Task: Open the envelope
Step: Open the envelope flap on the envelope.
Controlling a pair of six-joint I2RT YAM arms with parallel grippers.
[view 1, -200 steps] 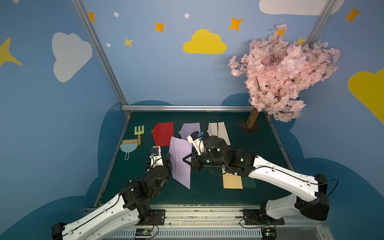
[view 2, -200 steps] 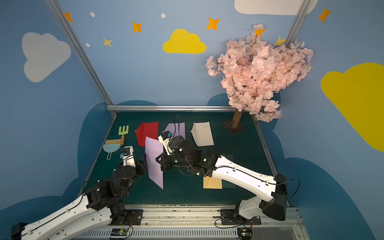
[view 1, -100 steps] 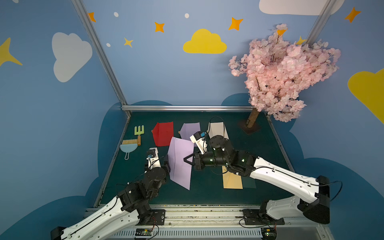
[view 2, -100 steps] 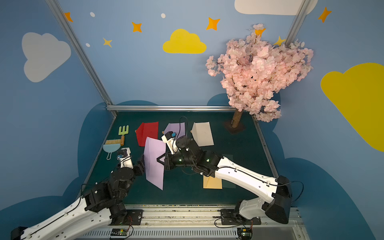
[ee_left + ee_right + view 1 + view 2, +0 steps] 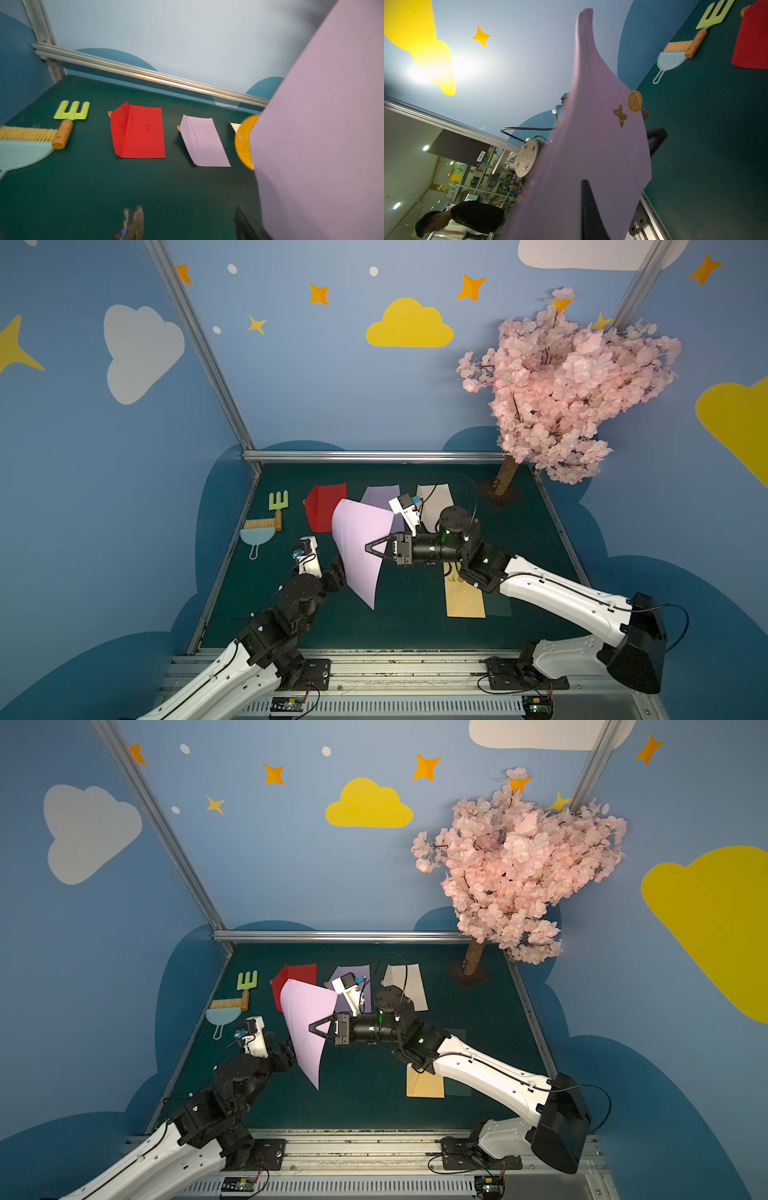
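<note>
Even, soft light in your top views. The lilac envelope (image 5: 322,124) blurs close-up in both wrist views; right wrist has glare on the wall (image 5: 421,72) beyond it.

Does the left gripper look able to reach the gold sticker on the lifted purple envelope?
Probably yes: the left gripper is open beside the envelope, the gold sticker juts past its edge, and nothing lies between them.
</note>
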